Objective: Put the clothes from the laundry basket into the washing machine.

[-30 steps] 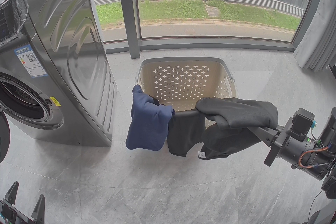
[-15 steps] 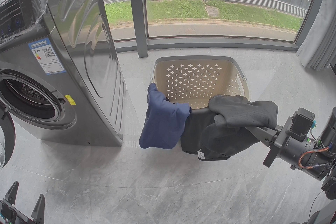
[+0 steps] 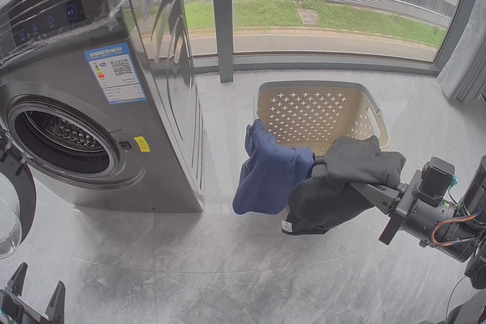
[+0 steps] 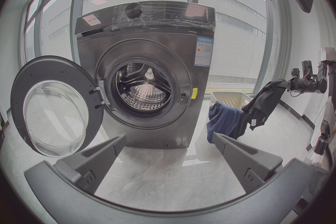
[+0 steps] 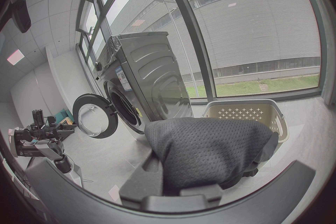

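My left hand (image 3: pixel 34 295) is near on the left, its fingers apart. My right hand (image 3: pixel 365 190), on the right, is clamped on a dark grey garment (image 3: pixel 349 170) at the near rim of the laundry basket (image 3: pixel 375 110). A blue garment (image 3: pixel 273 173) hangs over the near left rim. At the left stands the washing machine (image 3: pixel 101 102), with its door (image 4: pixel 52 105) open.

Glossy metal washing machine (image 3: pixel 50 77), plastic basket (image 3: pixel 314 85) (matt), knitted cloth garment (image 3: pixel 359 163).
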Robot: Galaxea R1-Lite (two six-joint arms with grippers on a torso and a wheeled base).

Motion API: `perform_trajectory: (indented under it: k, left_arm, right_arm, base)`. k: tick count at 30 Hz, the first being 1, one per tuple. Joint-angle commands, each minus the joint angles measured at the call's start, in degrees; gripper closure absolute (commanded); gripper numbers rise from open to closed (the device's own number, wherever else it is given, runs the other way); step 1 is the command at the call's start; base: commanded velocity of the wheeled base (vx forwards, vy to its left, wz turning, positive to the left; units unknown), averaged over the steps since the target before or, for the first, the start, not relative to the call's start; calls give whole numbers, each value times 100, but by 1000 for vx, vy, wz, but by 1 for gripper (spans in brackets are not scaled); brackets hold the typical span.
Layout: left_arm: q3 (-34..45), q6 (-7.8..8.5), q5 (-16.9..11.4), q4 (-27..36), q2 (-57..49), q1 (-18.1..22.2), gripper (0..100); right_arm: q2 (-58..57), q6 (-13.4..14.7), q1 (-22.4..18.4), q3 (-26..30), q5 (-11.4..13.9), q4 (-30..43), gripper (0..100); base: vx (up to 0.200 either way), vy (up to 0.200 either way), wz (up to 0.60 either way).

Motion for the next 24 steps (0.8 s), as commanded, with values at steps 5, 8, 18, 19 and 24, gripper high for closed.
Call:
perform_trajectory:
  k: [5, 8, 18, 19, 24]
  left_arm:
    - [84, -2, 2, 2, -40, 3, 0]
    - [84, -2, 2, 2, -40, 3, 0]
    - [84, -2, 2, 2, -40, 3, 0]
    - [84, -2, 2, 2, -40, 3, 0]
    - [84, -2, 2, 2, -40, 3, 0]
  right_arm:
    - [1, -1, 77, 10, 17, -2, 100]
    - [1, -1, 130, 1, 17, -29, 100]
    - [36, 17, 130, -43, -10, -169, 100]
    - [36, 26, 130, -52, -10, -169, 100]
    - [53, 35, 112, -69, -36, -169, 100]
  base:
    - [0, 200, 0]
    - [0, 200, 0]
    - [0, 140, 0]
    - [0, 0, 0]
    - [-120, 0, 0]
